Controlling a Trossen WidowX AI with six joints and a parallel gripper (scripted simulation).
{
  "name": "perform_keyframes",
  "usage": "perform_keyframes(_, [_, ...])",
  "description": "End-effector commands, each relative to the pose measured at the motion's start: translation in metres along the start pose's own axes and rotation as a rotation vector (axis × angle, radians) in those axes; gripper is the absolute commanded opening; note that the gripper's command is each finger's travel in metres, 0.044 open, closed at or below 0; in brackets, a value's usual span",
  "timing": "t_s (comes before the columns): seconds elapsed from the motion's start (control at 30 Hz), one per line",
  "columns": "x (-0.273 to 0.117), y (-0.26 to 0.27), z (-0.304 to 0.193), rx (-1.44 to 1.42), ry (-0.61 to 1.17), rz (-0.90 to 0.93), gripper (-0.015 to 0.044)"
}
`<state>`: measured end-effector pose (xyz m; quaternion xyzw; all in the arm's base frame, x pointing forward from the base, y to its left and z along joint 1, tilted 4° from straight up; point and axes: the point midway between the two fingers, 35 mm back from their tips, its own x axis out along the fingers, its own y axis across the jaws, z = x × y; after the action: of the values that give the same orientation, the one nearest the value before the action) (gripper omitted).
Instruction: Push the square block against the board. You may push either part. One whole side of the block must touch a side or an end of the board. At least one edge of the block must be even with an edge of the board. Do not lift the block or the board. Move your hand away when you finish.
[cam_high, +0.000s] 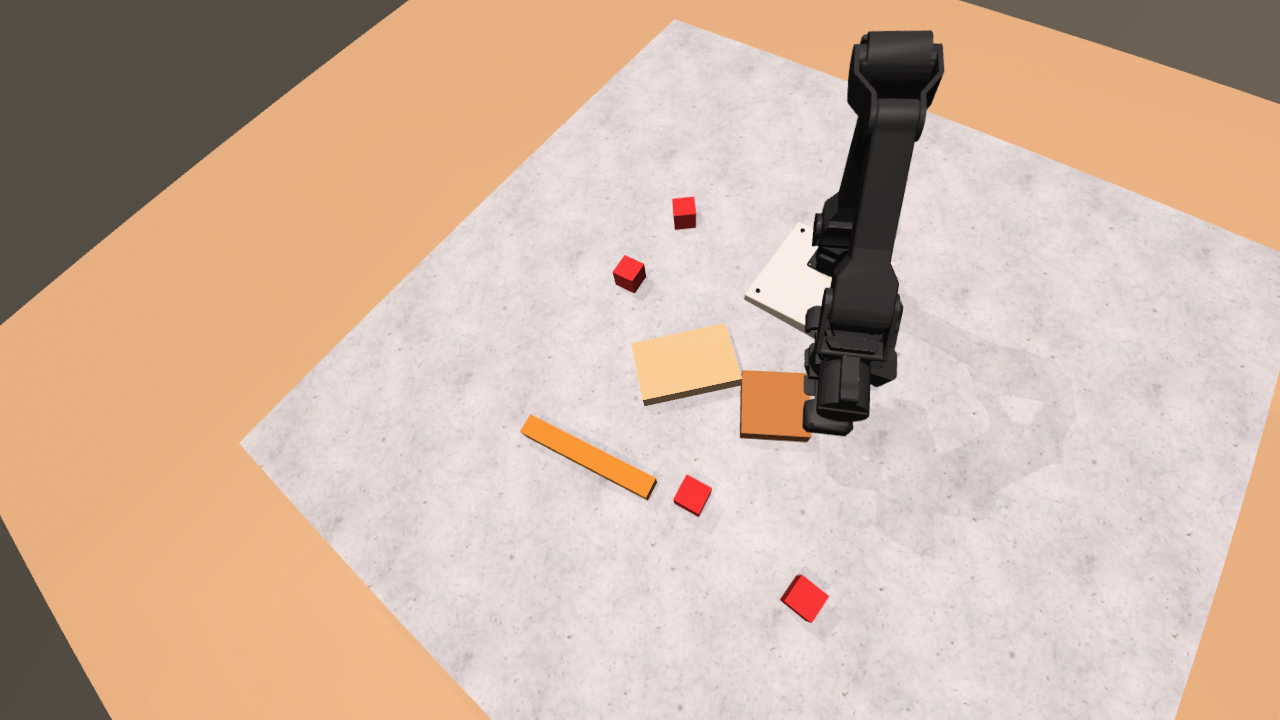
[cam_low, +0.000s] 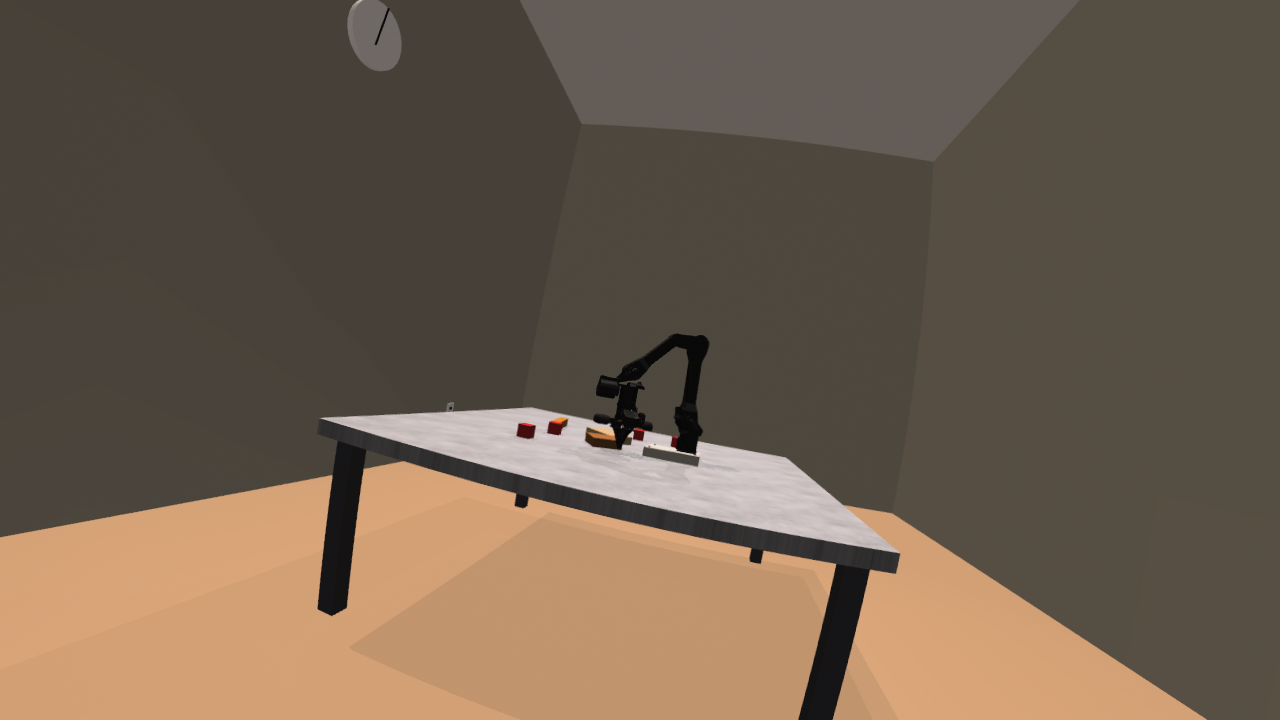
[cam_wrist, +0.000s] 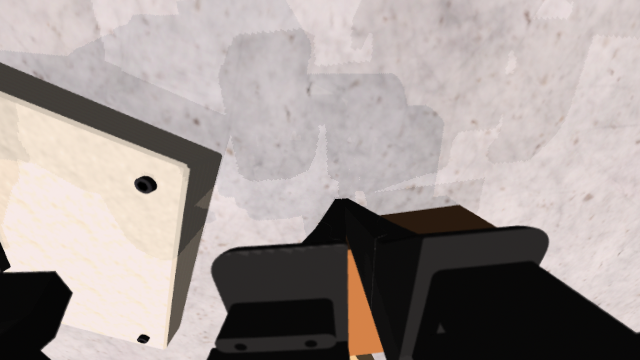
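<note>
gripper: fingers closed together, nothing held; at right side of square block
square block: orange-brown (cam_high: 774, 404) (cam_wrist: 361, 315); flat on table (cam_high: 429, 537) (cam_low: 501, 447); near corner of board, whole-side contact not made
board: pale tan (cam_high: 686, 362); flat, angled to block
writing: none readablegripper (cam_high: 812, 413) (cam_low: 619, 446) (cam_wrist: 342, 200): fingers shut together; nothing held; beside square block
square block (cam_high: 774, 404) (cam_low: 603, 438) (cam_wrist: 361, 320): brown-orange; flat on table (cam_high: 429, 537) (cam_low: 501, 447) (cam_wrist: 575, 200); one corner at or just beside board
board (cam_high: 686, 360): pale tan; flat; angled to block; whole-side contact not made
base plate (cam_high: 778, 291) (cam_low: 670, 454) (cam_wrist: 90, 240): white; dark screws; markings too small to tell

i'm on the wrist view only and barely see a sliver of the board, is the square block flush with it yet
Observer: No. From the top, the square block has one corner at or very near a corner of the board; their facing sides stand at an angle.
Operator: ok what's past the board
Observer: An orange strip, lying apart from it, with a red cube just off one end.
</note>
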<state>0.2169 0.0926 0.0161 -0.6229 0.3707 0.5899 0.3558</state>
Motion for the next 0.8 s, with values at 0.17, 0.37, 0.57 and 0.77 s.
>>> perform_keyframes(0.17, [0.000,-0.002,-0.018,0.011,0.019,0.001,0.0000])
perform_keyframes(0.37, [0.000,-0.003,-0.027,0.011,0.020,0.001,0.0000])
perform_keyframes(0.57, [-0.001,-0.004,-0.036,0.011,0.021,0.001,0.0000])
perform_keyframes(0.77, [-0.001,-0.006,-0.044,0.011,0.021,0.001,0.0000])
